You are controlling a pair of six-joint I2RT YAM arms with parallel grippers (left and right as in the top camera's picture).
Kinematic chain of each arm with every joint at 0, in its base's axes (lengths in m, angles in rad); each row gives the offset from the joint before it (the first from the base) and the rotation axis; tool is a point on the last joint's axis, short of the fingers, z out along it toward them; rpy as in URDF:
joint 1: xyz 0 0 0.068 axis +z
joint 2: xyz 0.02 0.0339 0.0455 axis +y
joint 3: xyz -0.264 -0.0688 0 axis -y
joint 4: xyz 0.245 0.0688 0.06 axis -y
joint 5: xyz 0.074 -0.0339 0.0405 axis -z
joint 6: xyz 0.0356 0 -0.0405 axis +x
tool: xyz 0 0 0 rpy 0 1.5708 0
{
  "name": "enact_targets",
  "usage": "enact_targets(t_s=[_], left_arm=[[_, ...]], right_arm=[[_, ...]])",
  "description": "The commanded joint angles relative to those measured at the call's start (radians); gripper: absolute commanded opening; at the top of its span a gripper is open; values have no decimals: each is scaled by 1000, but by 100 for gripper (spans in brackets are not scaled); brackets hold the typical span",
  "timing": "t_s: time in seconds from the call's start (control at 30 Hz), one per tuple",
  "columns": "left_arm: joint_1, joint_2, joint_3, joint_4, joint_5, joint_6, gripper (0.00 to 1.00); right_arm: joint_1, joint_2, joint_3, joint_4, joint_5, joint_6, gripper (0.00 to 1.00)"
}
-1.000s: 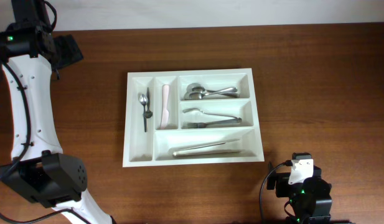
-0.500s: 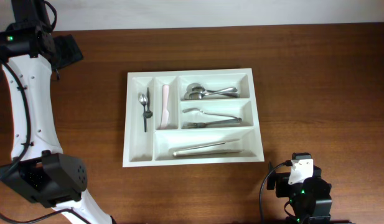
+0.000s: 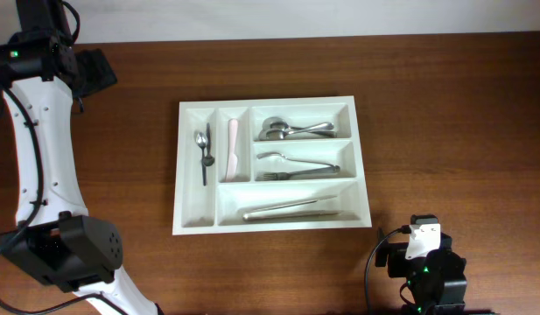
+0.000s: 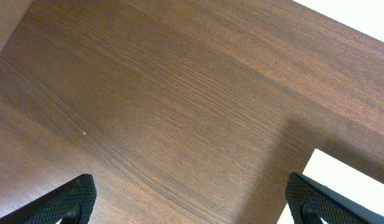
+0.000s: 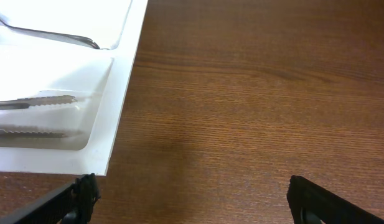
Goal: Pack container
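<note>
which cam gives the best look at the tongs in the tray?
Overhead: the tongs lie whole in the tray's long bottom compartment. Right wrist catches only their serrated tips at the left edge. Left wrist shows none of them.

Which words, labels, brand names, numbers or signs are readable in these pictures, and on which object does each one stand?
None: no word, label, brand, number or sign can be read in any view.
The white tray, the cutlery in it and the wooden table are plain.
The green light on each arm is a lamp, not a sign.
</note>
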Motion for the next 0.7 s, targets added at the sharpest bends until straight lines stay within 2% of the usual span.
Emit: enact_targets(t_s=[0.0, 0.5, 0.57, 0.67], left_arm=[[1, -5, 8, -1, -8, -3, 99], [-1, -38, 8, 1, 5, -15, 99], [-9, -70, 8, 24, 7, -62, 99], [-30, -124, 3, 105, 30, -71, 99]], right_arm=[[6, -11, -5, -12, 2, -3, 99], [6, -11, -5, -12, 2, -3, 99], [6, -11, -5, -12, 2, -3, 99], [6, -11, -5, -12, 2, -3, 99]])
